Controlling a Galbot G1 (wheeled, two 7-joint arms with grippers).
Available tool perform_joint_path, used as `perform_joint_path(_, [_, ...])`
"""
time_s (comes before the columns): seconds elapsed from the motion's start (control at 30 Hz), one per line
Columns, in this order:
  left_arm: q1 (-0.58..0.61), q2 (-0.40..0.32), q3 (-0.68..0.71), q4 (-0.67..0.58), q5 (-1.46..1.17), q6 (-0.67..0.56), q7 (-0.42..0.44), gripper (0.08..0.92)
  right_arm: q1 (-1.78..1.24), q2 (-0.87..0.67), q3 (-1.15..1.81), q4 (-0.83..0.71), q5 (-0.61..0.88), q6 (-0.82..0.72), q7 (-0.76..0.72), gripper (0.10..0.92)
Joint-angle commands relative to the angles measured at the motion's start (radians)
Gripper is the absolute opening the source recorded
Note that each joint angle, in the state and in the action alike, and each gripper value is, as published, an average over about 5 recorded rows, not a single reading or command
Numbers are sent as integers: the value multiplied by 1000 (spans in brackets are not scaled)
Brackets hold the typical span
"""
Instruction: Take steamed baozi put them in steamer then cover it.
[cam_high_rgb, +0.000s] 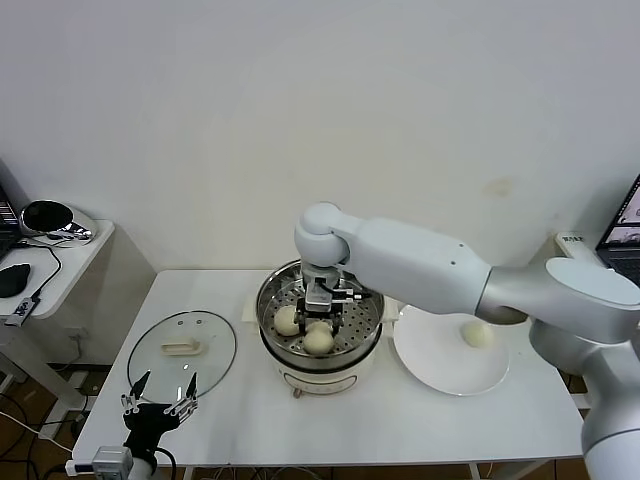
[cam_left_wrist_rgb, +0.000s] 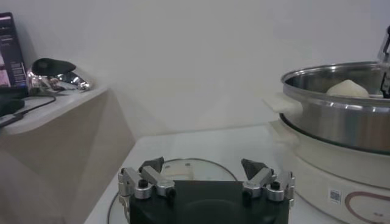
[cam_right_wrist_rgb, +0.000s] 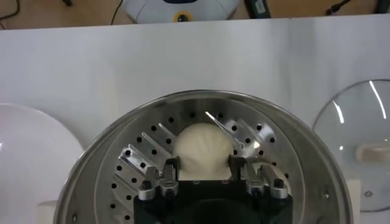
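The steamer (cam_high_rgb: 268, 300) stands mid-table, its perforated tray (cam_right_wrist_rgb: 131, 159) showing. Two baozi lie in it: one (cam_high_rgb: 287, 320) on the left side, one (cam_high_rgb: 318, 342) at the front. My right gripper (cam_high_rgb: 320, 322) reaches down into the pot, and its fingers (cam_right_wrist_rgb: 172, 167) flank the front baozi (cam_right_wrist_rgb: 203, 146), which rests on the tray; the jaws look open, close to its sides. A third baozi (cam_high_rgb: 478, 335) sits on the white plate (cam_high_rgb: 440, 365). My left gripper (cam_high_rgb: 165, 380) waits open near the table's front left, by the glass lid (cam_high_rgb: 182, 350).
The glass lid (cam_left_wrist_rgb: 189, 165) with its cream handle lies flat left of the steamer (cam_left_wrist_rgb: 341, 115). A side table (cam_high_rgb: 60, 255) with a black mouse and a shiny object stands at the far left. A laptop edge (cam_high_rgb: 625, 230) shows at the far right.
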Motion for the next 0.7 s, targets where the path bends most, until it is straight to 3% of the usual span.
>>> perform_joint_path(0.03, [2,0,1,2,1,0,0,823,-8,-1,3,5,-6,-11,7,703])
perform_joint_path(0.17, [5,1,0,1,1,0,1,823,10,-15,22,7,16,-38,14,796])
perform_joint_path(0.33, [6,1,3,1,2,1,5,823,69,-67,64,12,88,-121,15,822])
perform_joint_path(0.7, [5,22,12,7,2,5,15,823,228,-390,56,34,308,-698,54,823])
